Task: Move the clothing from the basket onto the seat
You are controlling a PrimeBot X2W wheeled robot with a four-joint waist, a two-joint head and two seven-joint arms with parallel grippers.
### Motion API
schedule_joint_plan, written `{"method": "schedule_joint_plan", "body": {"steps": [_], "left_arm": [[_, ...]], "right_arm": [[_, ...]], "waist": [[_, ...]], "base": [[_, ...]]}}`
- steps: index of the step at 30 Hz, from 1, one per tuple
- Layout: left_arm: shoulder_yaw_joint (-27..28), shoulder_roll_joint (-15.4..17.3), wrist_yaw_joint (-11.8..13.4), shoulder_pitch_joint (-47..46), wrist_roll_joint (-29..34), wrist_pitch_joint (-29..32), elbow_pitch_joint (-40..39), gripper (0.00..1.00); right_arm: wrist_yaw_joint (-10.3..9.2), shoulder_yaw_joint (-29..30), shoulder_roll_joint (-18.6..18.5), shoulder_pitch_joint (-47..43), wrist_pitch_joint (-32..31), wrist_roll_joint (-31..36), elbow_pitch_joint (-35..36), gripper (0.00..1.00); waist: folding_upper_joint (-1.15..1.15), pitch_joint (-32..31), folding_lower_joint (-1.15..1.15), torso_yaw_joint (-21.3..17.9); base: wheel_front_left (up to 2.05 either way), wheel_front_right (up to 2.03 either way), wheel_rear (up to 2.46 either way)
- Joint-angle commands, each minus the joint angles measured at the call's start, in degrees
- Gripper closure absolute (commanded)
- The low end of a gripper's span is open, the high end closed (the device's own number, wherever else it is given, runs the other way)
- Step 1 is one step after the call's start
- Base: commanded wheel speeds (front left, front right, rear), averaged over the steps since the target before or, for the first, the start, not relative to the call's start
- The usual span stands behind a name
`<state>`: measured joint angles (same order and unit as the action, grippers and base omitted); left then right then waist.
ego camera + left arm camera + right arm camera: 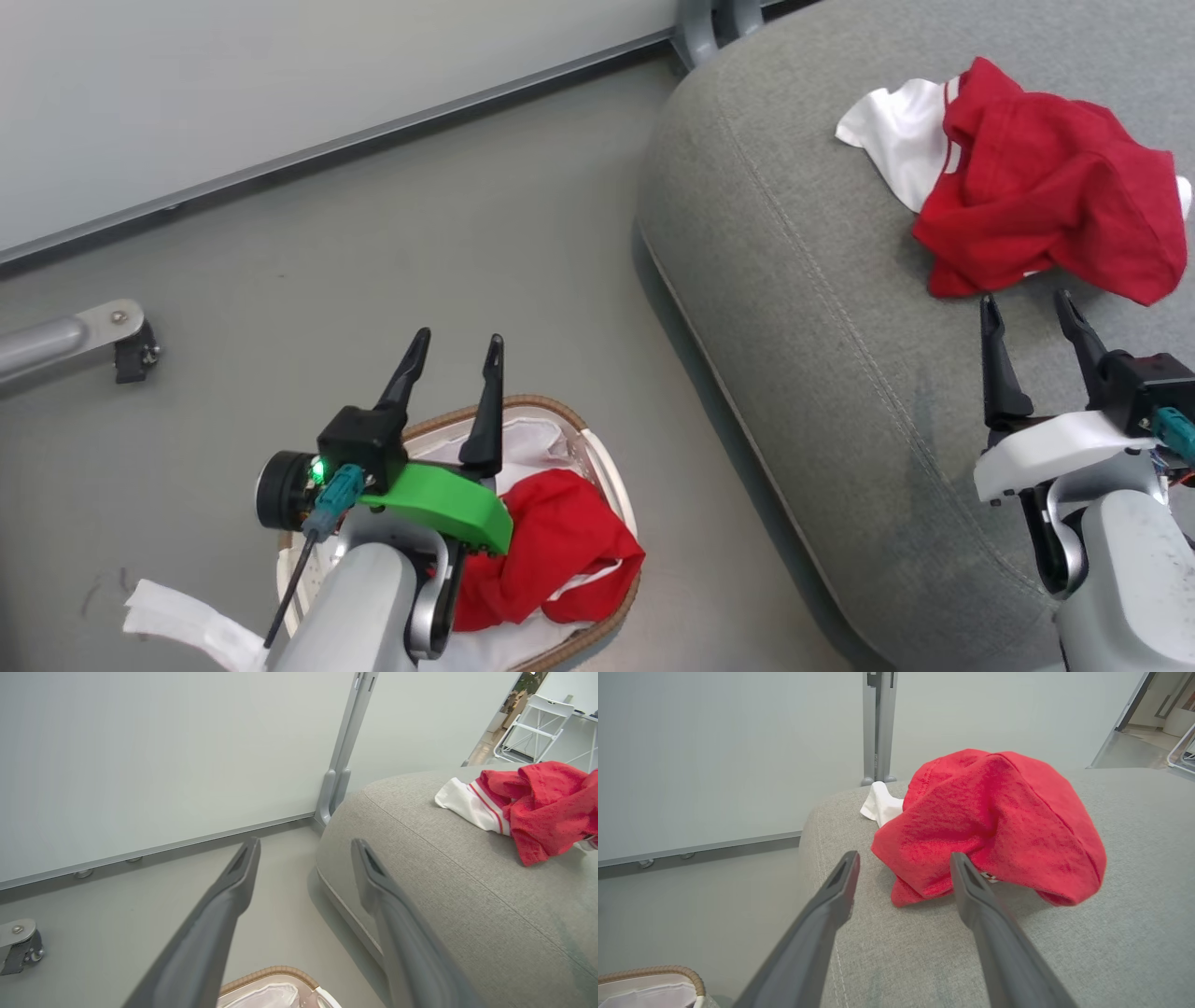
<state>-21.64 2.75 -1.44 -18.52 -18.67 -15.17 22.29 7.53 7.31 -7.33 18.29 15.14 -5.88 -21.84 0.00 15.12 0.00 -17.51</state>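
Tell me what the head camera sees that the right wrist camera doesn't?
Head view: the left tool, open over the basket, a red heap of clothes lying in it, and a metal bar on the floor. Right wrist view: a gap past the wall's end, top right. Both: the open right tool, the red pile of clothes on the grey sofa, and the basket's brown rim.

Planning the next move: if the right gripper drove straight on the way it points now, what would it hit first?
Most likely the red garment lying on the seat. It sits just beyond the right gripper, whose jaws stand open. The exact gap is hard to judge.
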Motion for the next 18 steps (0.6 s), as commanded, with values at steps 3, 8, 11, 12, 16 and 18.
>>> {"method": "schedule_joint_plan", "body": {"steps": [3,8,11,12,16,18], "left_arm": [[3.50,0.28,0.92,2.35,1.37,0.03,-0.59,0.00],[9.20,0.26,1.92,4.69,3.48,0.03,-0.83,0.00],[12.13,0.24,2.17,6.14,4.18,0.03,-1.06,0.00],[13.07,0.23,2.27,6.62,4.28,0.02,-1.16,0.00],[15.78,0.22,1.95,9.11,6.19,0.03,-1.41,0.00],[16.95,0.21,1.69,10.23,6.46,0.03,-1.52,0.00]], "right_arm": [[-0.08,-1.71,1.09,-0.70,0.01,-0.52,1.51,0.00],[-0.08,-4.00,2.34,-0.78,0.01,-1.32,2.79,0.00],[-0.08,-4.99,2.64,-1.18,0.01,-1.36,3.12,0.00],[-0.08,-5.21,2.77,-1.36,0.01,-1.24,3.16,0.00],[-0.08,-5.78,3.20,-2.15,0.01,-0.86,2.76,0.00],[-0.08,-6.15,3.42,-2.88,0.01,-0.96,2.38,0.00]], "waist": [[0.00,-3.23,0.00,5.48],[0.00,-4.65,0.00,9.25],[0.00,-5.60,0.00,11.08],[0.00,-5.91,0.00,11.52],[0.00,-7.43,0.00,13.42],[0.00,-8.10,0.00,14.10]], "base": [[0.00,0.00,0.00],[0.00,0.00,0.00],[0.00,0.00,0.00],[0.00,0.00,0.00],[0.00,0.00,0.00],[0.00,0.00,0.00]]}}
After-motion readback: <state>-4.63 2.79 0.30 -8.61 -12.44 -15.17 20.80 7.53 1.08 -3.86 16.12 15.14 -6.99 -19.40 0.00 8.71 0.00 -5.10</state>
